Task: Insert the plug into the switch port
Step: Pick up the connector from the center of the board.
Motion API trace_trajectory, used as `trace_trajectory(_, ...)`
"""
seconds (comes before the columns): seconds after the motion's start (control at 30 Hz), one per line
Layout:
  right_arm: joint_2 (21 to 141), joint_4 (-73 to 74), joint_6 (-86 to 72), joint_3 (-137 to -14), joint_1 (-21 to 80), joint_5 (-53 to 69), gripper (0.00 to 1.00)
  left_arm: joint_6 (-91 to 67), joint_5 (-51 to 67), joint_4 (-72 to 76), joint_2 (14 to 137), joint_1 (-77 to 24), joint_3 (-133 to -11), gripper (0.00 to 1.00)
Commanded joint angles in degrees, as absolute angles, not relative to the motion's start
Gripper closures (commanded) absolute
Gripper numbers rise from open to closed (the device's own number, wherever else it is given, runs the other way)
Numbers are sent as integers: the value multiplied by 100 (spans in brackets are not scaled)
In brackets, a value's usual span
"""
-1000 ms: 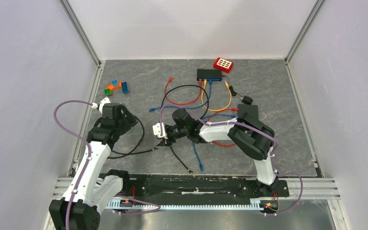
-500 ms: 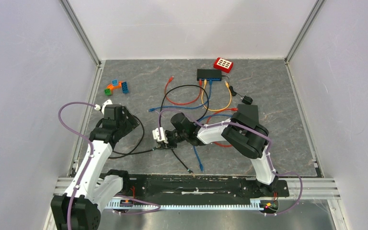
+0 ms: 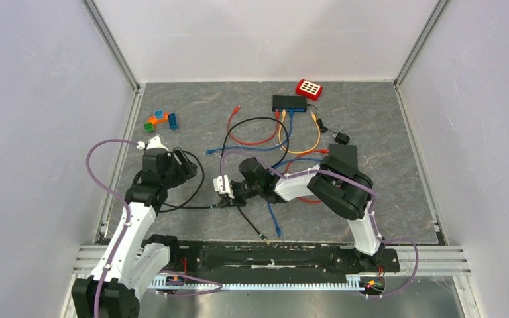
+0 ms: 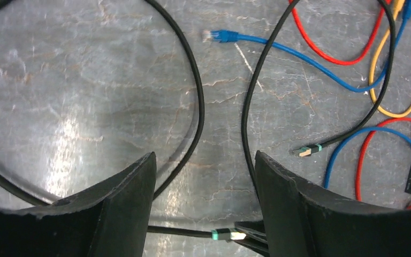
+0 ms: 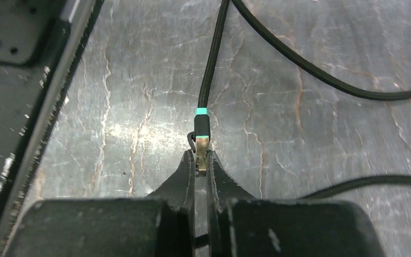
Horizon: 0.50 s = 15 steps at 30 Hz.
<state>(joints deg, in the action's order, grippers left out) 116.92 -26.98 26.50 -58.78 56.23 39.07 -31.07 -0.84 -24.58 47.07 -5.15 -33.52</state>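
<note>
Near the veined grey counter's (image 3: pixel 384 132) front, the right hand (image 5: pixel 202 160), half open a second ago, now pinches the plug (image 5: pixel 202 143), a small gold-tipped clip banded teal on matte black cable (image 5: pixel 215 53). Grasp made; the boxy switch (image 3: pixel 289 102) sits well apart at the back. Left hand (image 4: pixel 203 160) gapes wide, empty.

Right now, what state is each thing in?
right fingers: shut on the black plug
left fingers: open, empty
black plug: gripped at its tip, not in the switch
switch: on the table, cables plugged in
blue plug: loose on the table
</note>
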Motion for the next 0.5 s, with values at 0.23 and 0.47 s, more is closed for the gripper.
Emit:
trace_trajectory(0.23,10542,-4227,-2080,-5284,4429,4542,100,-1196,1174,-367,4599,-522,-3233,33)
trace_trajectory(0.47,10112,-4346,-3346,-4889,3820,4851,100,1055,1877,419,4697,-1220,-3258,33)
